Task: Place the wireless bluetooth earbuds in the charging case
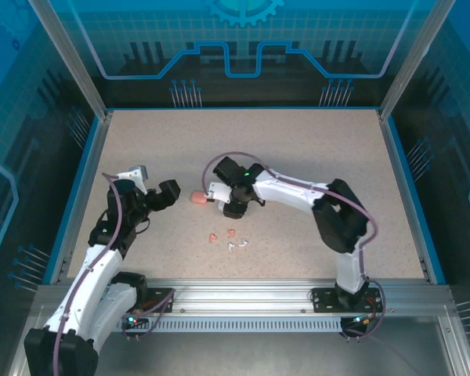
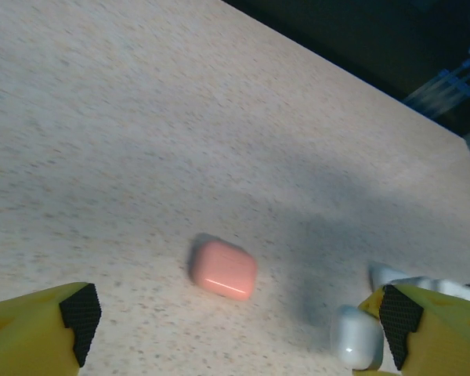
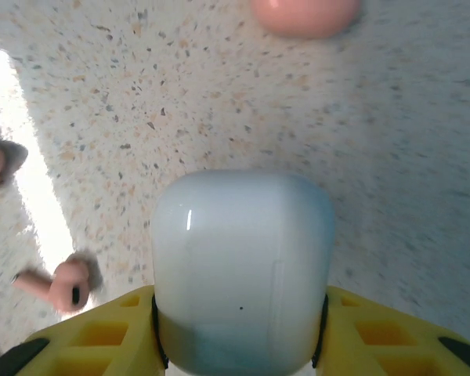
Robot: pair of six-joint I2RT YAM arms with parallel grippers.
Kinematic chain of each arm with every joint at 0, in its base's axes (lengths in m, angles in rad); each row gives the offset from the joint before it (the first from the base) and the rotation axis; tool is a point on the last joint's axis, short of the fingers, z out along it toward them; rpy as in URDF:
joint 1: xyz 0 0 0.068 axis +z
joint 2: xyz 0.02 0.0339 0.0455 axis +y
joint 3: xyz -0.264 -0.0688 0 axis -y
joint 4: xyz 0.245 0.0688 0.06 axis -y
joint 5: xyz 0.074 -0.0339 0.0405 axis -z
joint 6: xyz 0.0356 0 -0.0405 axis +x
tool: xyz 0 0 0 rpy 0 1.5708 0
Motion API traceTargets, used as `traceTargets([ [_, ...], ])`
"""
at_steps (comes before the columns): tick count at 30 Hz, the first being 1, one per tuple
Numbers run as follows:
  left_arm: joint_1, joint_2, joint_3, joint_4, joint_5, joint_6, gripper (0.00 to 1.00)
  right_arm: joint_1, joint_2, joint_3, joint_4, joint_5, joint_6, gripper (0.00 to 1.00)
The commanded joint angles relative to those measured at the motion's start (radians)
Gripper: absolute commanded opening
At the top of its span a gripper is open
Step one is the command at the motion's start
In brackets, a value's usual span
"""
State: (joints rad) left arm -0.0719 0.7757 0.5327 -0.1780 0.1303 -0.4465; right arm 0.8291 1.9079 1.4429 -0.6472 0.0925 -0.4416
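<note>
I judge we're at the case-securing step: my right claw [image 3: 239, 317] is closed narrowly on the white charging case [image 3: 243, 251], its pads against both sides, and the case's lid looks shut. No earbud is in a case yet. My left claw [image 2: 239, 315] hangs wide and holds nothing, with the salmon-pink charging case [image 2: 223, 269] lying on the table [image 2: 141, 117] just ahead of its gap. Seen from the right wrist, 2 salmon earbuds [image 3: 63, 283] lie to the left of the right claw, near but not touching it. From above, the white earbuds [image 1: 239, 244] sit just beside them, on the base side of that claw. Next, I think the lid must be opened while the case is steadied, then 1 tiny earbud pinched precisely.
</note>
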Motion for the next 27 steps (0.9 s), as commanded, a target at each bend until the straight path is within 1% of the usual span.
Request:
traceTargets([
  [1,0.015,0.038,-0.007,0.132,0.180,-0.073,0.91,-0.026,-0.145,-0.093,0.120,-0.021,0.019,0.43],
  [5,0.015,0.094,0.004,0.259,0.340,-0.118,0.86,-0.051,-0.307,-0.230,0.237,-0.036,0.027,0.43],
  [10,0.004,0.198,0.052,0.399,0.590,-0.188,0.82,-0.068,-0.467,-0.348,0.337,-0.048,0.000,0.42],
  [13,-0.035,0.256,0.079,0.449,0.688,-0.213,0.83,-0.070,-0.522,-0.386,0.374,-0.053,-0.018,0.42],
  [15,-0.072,0.297,0.092,0.482,0.730,-0.233,0.83,-0.070,-0.549,-0.408,0.400,-0.057,-0.024,0.42],
  [18,-0.140,0.345,0.109,0.523,0.748,-0.245,0.83,-0.072,-0.572,-0.421,0.408,-0.061,-0.026,0.42],
  [21,-0.202,0.384,0.130,0.526,0.726,-0.231,0.83,-0.071,-0.582,-0.421,0.396,-0.069,-0.032,0.42],
  [27,-0.261,0.465,0.169,0.505,0.689,-0.213,0.78,-0.071,-0.596,-0.430,0.394,-0.081,-0.026,0.41],
])
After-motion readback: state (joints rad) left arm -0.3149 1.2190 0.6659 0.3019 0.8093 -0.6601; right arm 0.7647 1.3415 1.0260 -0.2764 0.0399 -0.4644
